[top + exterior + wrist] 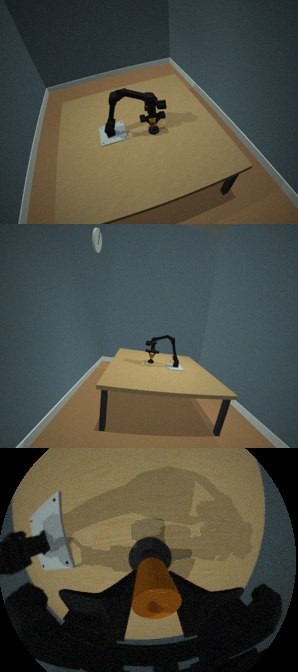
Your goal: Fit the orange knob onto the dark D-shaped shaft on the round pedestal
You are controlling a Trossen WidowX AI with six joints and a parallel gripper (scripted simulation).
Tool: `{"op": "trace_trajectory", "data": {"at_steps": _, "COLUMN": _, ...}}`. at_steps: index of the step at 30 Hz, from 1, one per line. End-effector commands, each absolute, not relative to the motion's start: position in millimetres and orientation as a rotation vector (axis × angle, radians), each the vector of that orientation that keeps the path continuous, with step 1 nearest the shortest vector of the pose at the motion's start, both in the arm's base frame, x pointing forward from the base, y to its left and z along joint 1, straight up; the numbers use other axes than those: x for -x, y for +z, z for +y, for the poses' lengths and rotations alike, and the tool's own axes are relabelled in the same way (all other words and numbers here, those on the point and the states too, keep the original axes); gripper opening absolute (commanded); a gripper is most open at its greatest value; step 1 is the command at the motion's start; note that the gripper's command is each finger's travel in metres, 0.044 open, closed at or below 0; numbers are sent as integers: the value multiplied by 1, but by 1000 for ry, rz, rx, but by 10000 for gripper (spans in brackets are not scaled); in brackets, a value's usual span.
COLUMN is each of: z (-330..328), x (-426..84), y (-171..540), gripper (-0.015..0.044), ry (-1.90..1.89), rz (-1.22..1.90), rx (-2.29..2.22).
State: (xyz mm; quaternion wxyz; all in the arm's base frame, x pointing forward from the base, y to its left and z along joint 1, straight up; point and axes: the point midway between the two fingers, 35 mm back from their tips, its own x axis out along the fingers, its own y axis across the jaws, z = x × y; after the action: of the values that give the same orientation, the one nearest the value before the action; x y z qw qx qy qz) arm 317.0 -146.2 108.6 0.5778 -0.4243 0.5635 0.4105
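Observation:
The orange knob (153, 122) (152, 355) (157, 585) is upright, directly over the round pedestal. My gripper (153, 121) (152, 355) (152, 573) points down and is shut on the knob, with one finger on each side. The dark round pedestal (153, 131) (150, 361) (149, 545) stands on the table below the knob. In the exterior view, a short dark stretch shows between the knob's lower end and the pedestal's wide base. The shaft is not clearly seen, and its flat side and the knob's hole are hidden.
The arm's pale base plate (105, 141) (180, 369) (59, 555) lies on the wooden table (133, 178) (167, 380) (110, 478) beside the pedestal. The arm arches from the plate over to the pedestal. Shadows of the arm fall across the table around the pedestal.

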Motion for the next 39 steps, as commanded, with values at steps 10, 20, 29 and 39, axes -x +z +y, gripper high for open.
{"op": "trace_trajectory", "data": {"at_steps": 10, "z": -148, "x": -319, "y": 108, "gripper": 0, "ry": 958, "rz": 1315, "rx": 1004}}
{"op": "trace_trajectory", "data": {"at_steps": 20, "z": -146, "x": -315, "y": 111, "gripper": 0, "ry": 959, "rz": 1315, "rx": 1004}}
{"op": "trace_trajectory", "data": {"at_steps": 29, "z": -146, "x": -315, "y": 109, "gripper": 0, "ry": 1113, "rz": 1233, "rx": 1162}}
{"op": "trace_trajectory", "data": {"at_steps": 39, "z": -147, "x": -317, "y": 109, "gripper": 0, "ry": 1113, "rz": 1233, "rx": 1163}}
